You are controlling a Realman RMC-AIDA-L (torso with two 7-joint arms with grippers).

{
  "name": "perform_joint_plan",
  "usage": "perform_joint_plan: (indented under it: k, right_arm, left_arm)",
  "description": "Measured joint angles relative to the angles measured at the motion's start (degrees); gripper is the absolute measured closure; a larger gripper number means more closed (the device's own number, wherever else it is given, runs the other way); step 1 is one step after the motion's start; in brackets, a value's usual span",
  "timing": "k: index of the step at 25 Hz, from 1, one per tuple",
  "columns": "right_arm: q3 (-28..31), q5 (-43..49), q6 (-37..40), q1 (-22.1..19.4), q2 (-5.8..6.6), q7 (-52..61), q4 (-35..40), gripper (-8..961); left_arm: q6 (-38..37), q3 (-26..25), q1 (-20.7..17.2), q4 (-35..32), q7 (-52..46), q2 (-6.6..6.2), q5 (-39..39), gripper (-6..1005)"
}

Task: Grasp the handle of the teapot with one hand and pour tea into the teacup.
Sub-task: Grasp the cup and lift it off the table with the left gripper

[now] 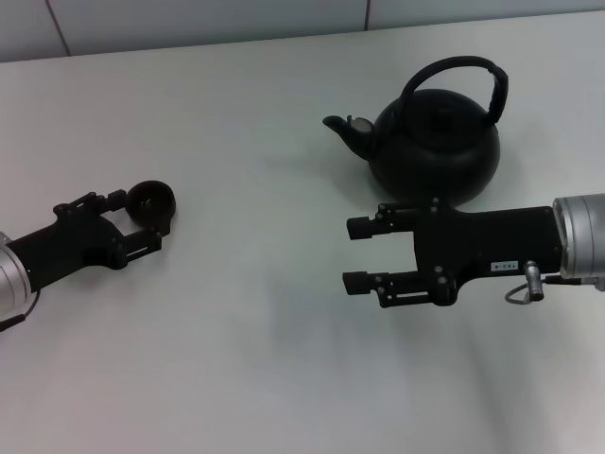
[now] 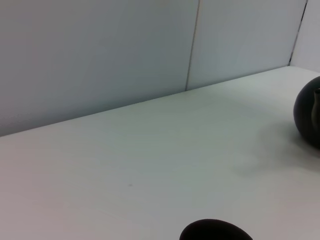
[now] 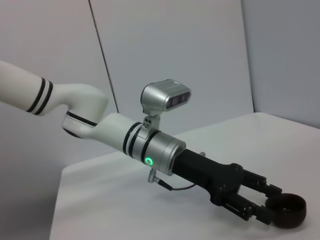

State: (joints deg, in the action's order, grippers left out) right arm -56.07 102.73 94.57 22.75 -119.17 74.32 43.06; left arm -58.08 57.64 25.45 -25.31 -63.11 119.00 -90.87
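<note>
The matte-black teapot (image 1: 437, 144) stands at the back right, spout pointing left, with its arched handle (image 1: 456, 64) upright over the lid. My right gripper (image 1: 350, 253) is open and empty, hovering just in front of the pot's near side and pointing left, apart from the handle. The small black teacup (image 1: 151, 202) sits at the left. My left gripper (image 1: 140, 220) is open, its fingertips flanking the cup's near-left side. The right wrist view shows the left gripper (image 3: 272, 205) at the teacup (image 3: 286, 212). The left wrist view shows the cup's rim (image 2: 215, 231) and the teapot's edge (image 2: 307, 117).
The white table (image 1: 265, 312) carries only the pot and the cup. A pale wall (image 2: 125, 55) runs along the table's far edge. The left arm's white and silver links (image 3: 125, 137) reach in over the table.
</note>
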Motion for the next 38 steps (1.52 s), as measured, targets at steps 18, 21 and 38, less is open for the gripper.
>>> perform_joint_plan:
  k: [18, 21, 38]
  right_arm:
    - [0.00, 0.01, -0.35, 0.35, -0.01, 0.12, 0.00, 272]
    - [0.00, 0.01, -0.36, 0.44, -0.01, 0.24, 0.00, 272]
    - [0.10, 0.01, -0.87, 0.33, 0.17, 0.39, 0.04, 271]
  left_arm:
    - [0.15, 0.45, 0.25, 0.09, 0.00, 0.09, -0.01, 203]
    - [0.24, 0.45, 0.33, 0.09, 0.00, 0.09, -0.01, 203]
    - [2.23, 0.45, 1.56, 1.84, 0.48, 0.08, 0.79, 317]
